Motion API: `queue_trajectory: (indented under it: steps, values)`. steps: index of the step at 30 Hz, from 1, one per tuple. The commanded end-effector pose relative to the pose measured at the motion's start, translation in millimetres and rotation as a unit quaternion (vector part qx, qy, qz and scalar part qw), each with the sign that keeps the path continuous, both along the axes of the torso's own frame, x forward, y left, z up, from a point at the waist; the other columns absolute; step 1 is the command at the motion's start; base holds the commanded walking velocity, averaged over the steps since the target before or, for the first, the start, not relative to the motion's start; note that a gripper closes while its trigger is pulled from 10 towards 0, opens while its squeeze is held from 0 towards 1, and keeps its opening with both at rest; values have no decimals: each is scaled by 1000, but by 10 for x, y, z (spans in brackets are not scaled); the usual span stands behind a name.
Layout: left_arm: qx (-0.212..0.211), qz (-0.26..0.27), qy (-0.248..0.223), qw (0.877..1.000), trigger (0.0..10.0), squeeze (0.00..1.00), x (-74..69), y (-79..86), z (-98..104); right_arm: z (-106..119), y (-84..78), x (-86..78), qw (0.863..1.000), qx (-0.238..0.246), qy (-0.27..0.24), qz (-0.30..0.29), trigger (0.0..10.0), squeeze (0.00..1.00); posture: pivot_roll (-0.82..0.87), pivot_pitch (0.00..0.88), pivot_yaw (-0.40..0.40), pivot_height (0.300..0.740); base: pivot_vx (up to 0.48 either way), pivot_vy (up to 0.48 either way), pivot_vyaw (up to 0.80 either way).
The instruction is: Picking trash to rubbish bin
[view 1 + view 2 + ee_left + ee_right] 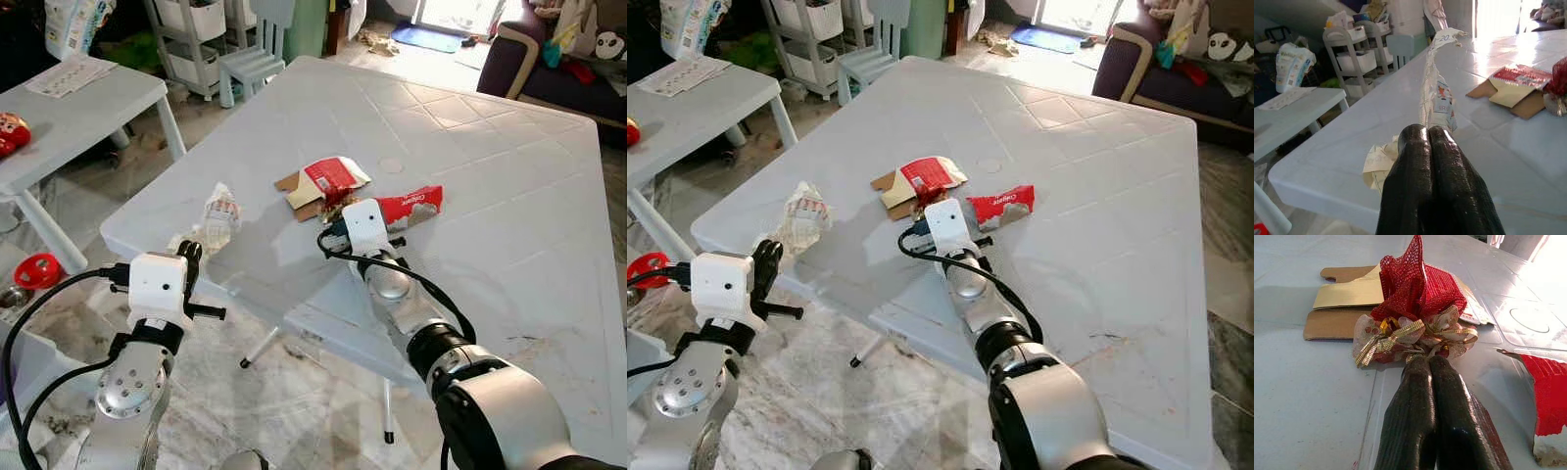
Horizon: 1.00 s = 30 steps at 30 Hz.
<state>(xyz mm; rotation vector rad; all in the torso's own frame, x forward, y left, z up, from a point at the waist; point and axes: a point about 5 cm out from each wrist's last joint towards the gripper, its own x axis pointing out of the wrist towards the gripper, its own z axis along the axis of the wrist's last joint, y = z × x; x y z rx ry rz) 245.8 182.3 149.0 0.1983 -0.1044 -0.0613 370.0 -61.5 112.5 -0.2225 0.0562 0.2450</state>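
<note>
glossy black fingers [1415, 421], red mesh bundle [1418, 289], matt cardboard [1337, 308]

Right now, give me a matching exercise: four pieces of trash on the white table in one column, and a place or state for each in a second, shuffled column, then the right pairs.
1. whitish crumpled wrapper
2. red mesh bow
3. flattened carton
4. red toothpaste box

A. lies to the right of the right gripper
B. at the right gripper's fingertips
C. lies open, brown card inside showing
D. at the table's left edge, by the left gripper

Pairs: 1-D, 2-B, 3-C, 4-A
</note>
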Motion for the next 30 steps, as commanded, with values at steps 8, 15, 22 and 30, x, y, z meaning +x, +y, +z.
queue_trajectory:
  steps: [8,15,22,30]
  values:
    - [-1,2,-9,1000,0,0,68,-13,14,108,-65,43,999,37,-23,-1,10000,1000,237,63,-57,740,0,0,0]
    - [-7,-4,-26,1000,0,0,156,-40,67,229,22,25,994,80,-59,37,10000,1000,207,48,-50,740,0,0,0]
    - [-16,-8,-46,999,0,0,281,-114,119,184,9,-26,991,103,-61,53,10000,1000,177,25,-50,740,0,0,0]
    - [-17,-10,-50,999,0,0,319,-134,115,210,18,-18,991,104,-64,58,10000,1000,179,15,-53,740,0,0,0]
